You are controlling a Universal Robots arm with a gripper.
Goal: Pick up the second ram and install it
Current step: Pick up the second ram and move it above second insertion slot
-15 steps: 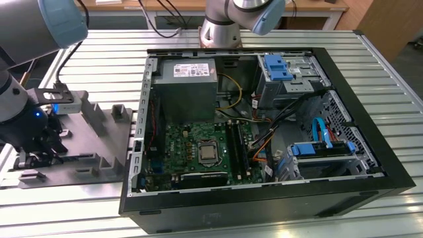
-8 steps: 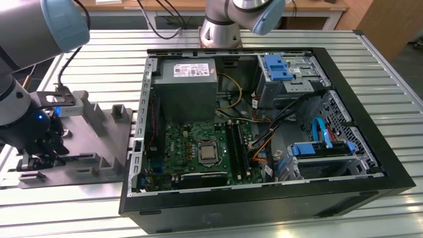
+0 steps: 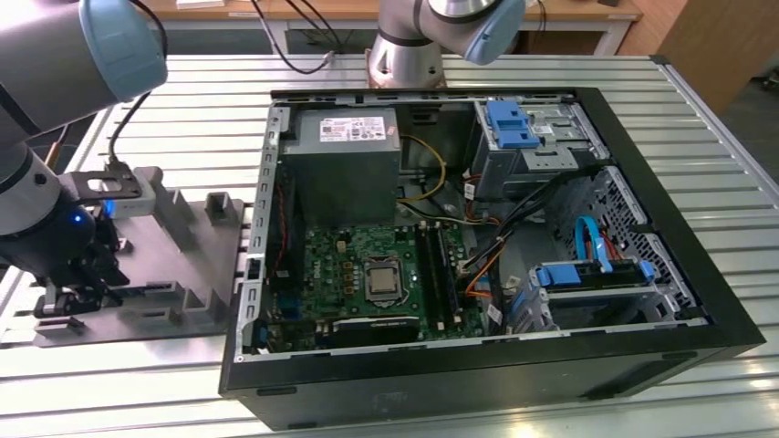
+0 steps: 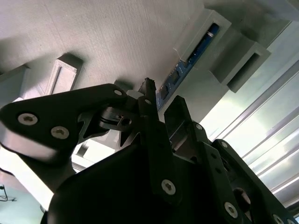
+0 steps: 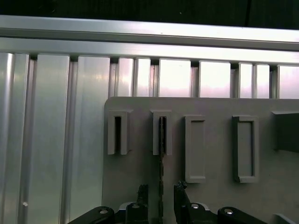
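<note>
— Item, and where kept?
— Second ram [image 5: 161,140]: thin dark stick, standing on edge in a slot of the grey slotted holder plate [image 5: 215,196]. Plate lying on the ribbed aluminium surface [image 5: 51,140], to the exterior view's left of the open black computer case [image 3: 487,365].

— Gripper [image 5: 161,189]?
— Black, two-fingered, part-way open. Fingers [image 5: 180,191] astride the stick with a gap on each side; nothing held yet.

— Handling note for the grasp?
— Probably best: stay centred on the thin edge, close squarely on both flat faces, lift straight along the slot. Any tilt likely to bind against the slot walls or strain the board.

— Differences between views?
— First wrist view: stick edge-on, centring between the fingers readable, a like slot just beside it.
— Second wrist view: bluish flat face of the stick [image 4: 194,51] and how it sits in its slot.
— Exterior view: arm and gripper [image 3: 73,297] low over the plate; green motherboard [image 3: 335,265] well apart, inside the case.
</note>
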